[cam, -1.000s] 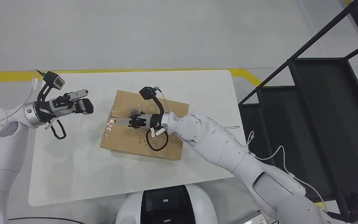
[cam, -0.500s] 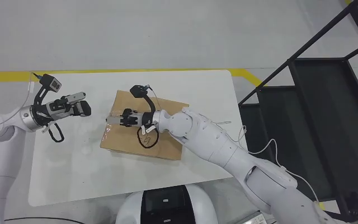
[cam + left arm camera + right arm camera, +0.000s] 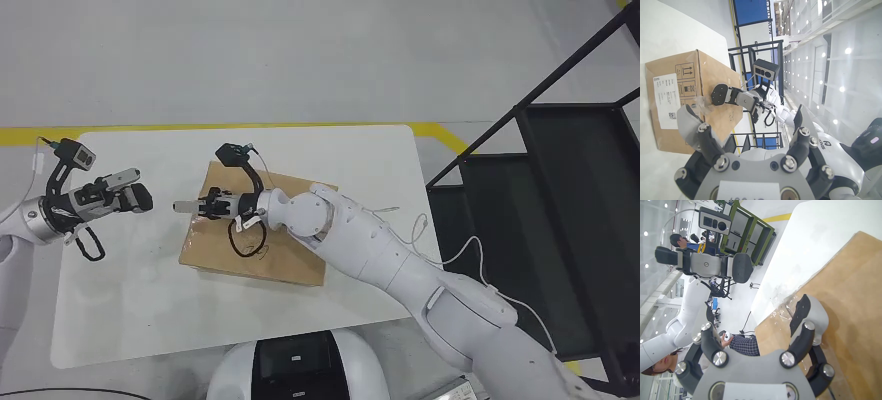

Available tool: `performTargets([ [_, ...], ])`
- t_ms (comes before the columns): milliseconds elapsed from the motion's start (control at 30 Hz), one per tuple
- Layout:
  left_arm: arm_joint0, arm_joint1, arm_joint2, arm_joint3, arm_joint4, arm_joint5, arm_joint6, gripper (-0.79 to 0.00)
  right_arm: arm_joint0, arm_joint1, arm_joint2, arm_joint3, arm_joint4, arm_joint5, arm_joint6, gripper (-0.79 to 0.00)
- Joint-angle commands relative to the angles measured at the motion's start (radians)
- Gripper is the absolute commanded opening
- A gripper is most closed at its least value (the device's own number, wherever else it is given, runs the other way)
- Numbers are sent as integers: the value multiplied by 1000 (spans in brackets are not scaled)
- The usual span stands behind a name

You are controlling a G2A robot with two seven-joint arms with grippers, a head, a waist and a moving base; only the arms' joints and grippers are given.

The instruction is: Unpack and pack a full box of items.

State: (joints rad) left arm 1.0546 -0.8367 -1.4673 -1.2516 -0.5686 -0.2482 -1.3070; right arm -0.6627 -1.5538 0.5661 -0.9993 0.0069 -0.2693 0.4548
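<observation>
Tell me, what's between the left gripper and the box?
Only bare table, as the top view shows. The right gripper pokes out over the box edge facing the left gripper.

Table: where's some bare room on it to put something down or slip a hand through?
Widest free patch: the near left part of the table, left of the box. A narrower strip lies beyond the box, by the far edge. Crowded: between the left gripper and the right gripper at the box's left edge.
</observation>
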Motion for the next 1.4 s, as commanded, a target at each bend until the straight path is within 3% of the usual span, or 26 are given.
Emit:
performTargets([
  [0,8,0,-2,-4,1,-2,8,0,1,-6,3,17,7,-9,-1,0],
  [200,23,-1,-5,-23,1,-3,38,0,-25,2,49,3,28,-85,29,0],
  [367,21,-2,-2,-33,-2,-5,51,0,-104,50,153,-120,30,-155,86,0],
  [667,-14,-17,61,-29,16,-16,80,0,-417,181,492,-503,-93,-153,180,0],
  [833,-48,-34,118,-8,-5,-39,101,0,-599,230,691,-660,-109,-169,209,0],
  [967,-76,-48,155,1,-25,-63,113,0,-729,257,844,-746,-113,-208,189,0],
  [1100,-99,-64,182,10,-85,-96,139,0,-854,270,975,-762,-66,-259,92,0],
  [1367,-94,-84,180,18,-178,-143,255,0,-974,281,1115,-724,2,-356,-33,0],
])
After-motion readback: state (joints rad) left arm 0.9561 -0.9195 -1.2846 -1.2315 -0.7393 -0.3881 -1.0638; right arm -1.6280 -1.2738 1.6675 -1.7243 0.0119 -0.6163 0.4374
